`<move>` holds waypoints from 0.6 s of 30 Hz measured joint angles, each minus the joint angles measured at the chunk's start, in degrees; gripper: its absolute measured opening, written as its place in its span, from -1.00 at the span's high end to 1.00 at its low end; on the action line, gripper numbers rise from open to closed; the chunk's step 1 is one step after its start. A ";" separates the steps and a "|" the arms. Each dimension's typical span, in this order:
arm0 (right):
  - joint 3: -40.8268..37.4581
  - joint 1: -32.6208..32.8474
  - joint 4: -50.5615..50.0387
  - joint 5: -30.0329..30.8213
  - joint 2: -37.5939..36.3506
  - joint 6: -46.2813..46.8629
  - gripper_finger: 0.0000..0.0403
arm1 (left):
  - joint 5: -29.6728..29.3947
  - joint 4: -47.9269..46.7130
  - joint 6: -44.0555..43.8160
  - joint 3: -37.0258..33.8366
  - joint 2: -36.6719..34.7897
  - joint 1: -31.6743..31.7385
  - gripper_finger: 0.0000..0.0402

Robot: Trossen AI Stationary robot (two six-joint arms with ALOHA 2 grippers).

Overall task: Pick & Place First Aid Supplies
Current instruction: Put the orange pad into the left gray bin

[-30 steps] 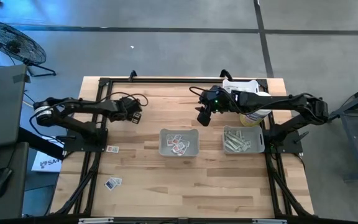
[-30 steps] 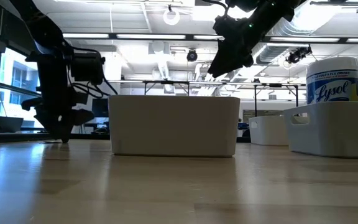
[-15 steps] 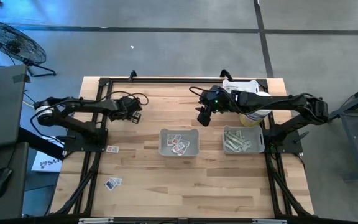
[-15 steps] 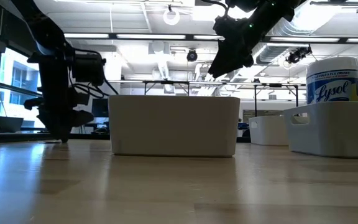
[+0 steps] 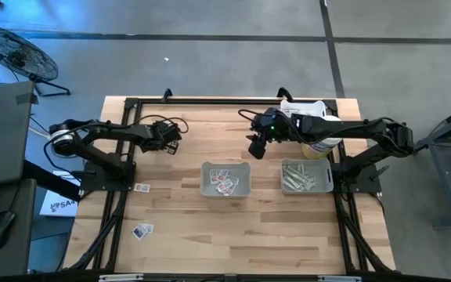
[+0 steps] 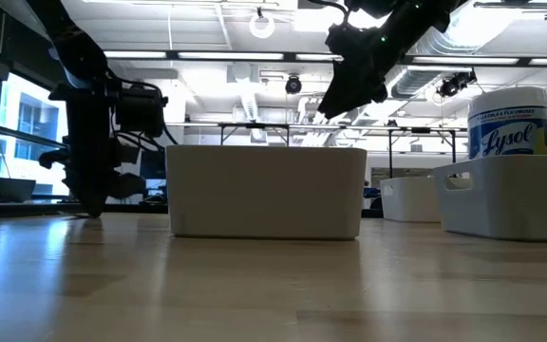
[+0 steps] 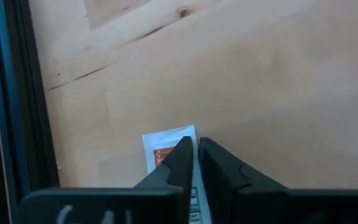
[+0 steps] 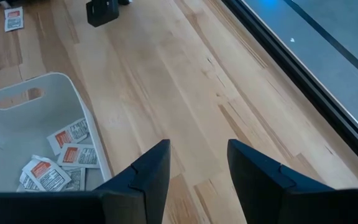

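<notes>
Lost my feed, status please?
Left gripper jaws closed on a white packet at table level. Right gripper open, hovering beside the packet tray. Nothing blocking.

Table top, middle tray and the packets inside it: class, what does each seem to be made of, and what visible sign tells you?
Table top: wood, pale and glossy; plank seams, grain and knots show.
Middle tray: probably moulded plastic, smooth light grey, with rounded rim and cut-out handle.
Packets: likely paper or foil sachets, white with red and dark print; flat, with crimped edges. Which, the look leaves open.
</notes>
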 joint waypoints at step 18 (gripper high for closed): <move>0.00 0.88 -0.17 0.19 0.00 -2.38 0.24 | -0.85 -0.58 -1.46 0.88 -5.62 -7.65 1.00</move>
